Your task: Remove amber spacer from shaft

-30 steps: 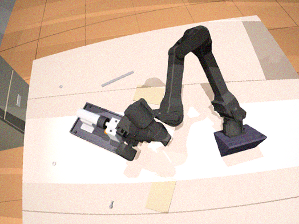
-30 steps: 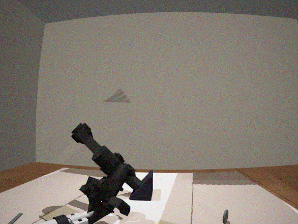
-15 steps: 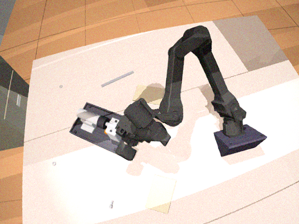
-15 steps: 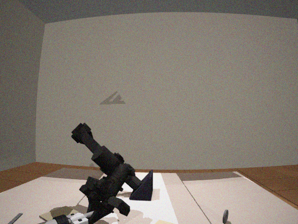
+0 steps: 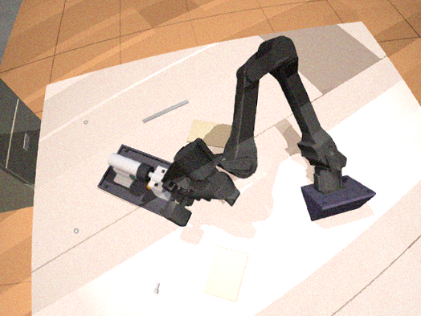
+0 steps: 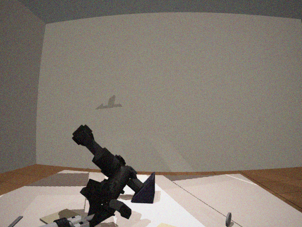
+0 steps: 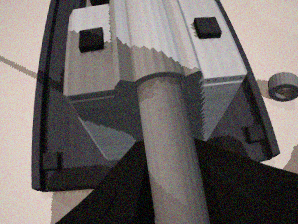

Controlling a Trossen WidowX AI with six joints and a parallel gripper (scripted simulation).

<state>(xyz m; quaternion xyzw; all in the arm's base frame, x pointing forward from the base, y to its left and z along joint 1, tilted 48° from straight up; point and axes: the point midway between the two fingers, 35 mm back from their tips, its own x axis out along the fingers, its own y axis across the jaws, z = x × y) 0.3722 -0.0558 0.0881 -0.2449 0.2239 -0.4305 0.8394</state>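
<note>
Between the tool's fingers in the wrist view: one grey shaft (image 7: 172, 130), its far end entering a pale, ridged block (image 7: 92, 70) (image 5: 159, 173) with black square studs. Tool (image 7: 162, 149) (image 5: 178, 191) (image 6: 96, 217): pinching the shaft, a dark finger on each side. The top view hides this grip beneath the wrist, but adds a white cylinder (image 5: 124, 164), a black collar (image 5: 143, 172) (image 6: 62, 222) at its end, and a small amber patch (image 5: 149, 186) beside the block; whether that is a loose spacer cannot be told. A dark tray (image 5: 132, 202) (image 7: 44, 100) encloses the assembly, its raised walls flanking the block; the tool sits over the end nearer the arm's base (image 5: 344, 194) (image 6: 148, 193). The exterior view cuts the assembly off at its lower edge. Outward on the counter (image 5: 72, 101) (image 6: 206, 185) (image 7: 15, 120): a grey bar (image 5: 165, 111) (image 6: 15, 222), well apart from the tray; two small rings, one at either side. Open room lies between tray and base, and beyond both long walls.
</note>
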